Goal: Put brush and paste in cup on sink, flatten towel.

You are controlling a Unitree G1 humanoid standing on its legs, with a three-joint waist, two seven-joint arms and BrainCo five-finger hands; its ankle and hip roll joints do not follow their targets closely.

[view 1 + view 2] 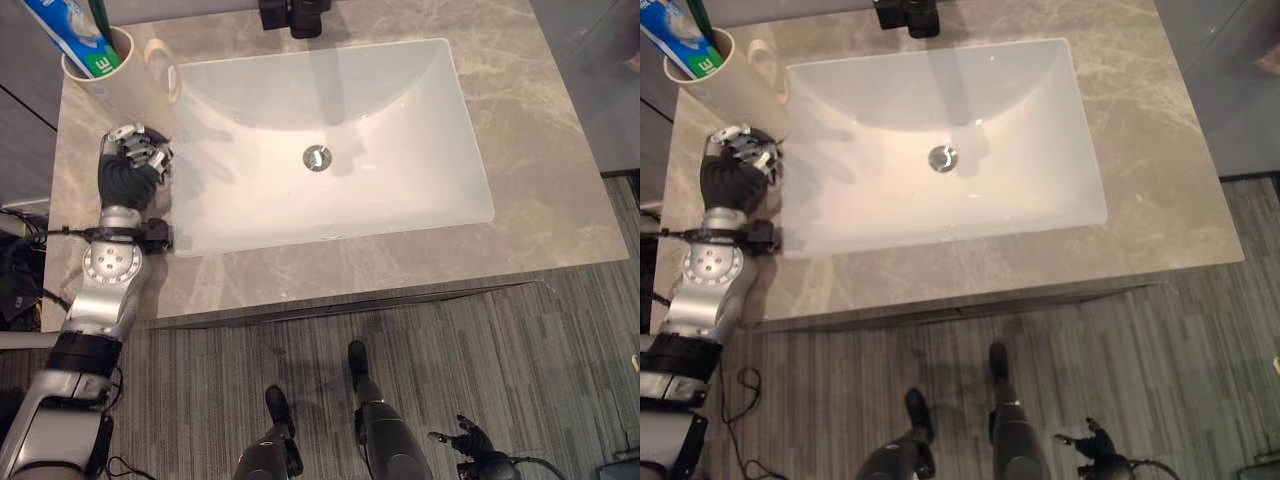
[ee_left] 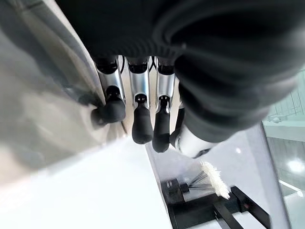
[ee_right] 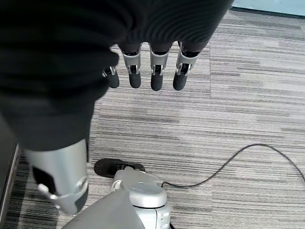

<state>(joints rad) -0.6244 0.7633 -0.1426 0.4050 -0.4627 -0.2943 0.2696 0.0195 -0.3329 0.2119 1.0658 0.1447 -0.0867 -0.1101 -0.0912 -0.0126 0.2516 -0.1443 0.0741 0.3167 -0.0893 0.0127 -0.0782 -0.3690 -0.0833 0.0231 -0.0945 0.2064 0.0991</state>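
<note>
Your left hand (image 1: 135, 150) moves empty with fingers curled at the counter's (image 1: 540, 180) left edge, just beside the cup (image 1: 110, 75) holding paste (image 1: 70, 35) and brush (image 1: 100, 15); your right hand (image 3: 143, 71) hangs relaxed.

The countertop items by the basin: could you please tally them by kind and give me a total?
Cup: 1
Toothpaste tube, standing in the cup: 1
Green toothbrush, standing in the cup: 1
Black faucet, behind the sink: 1
Total: 4
</note>
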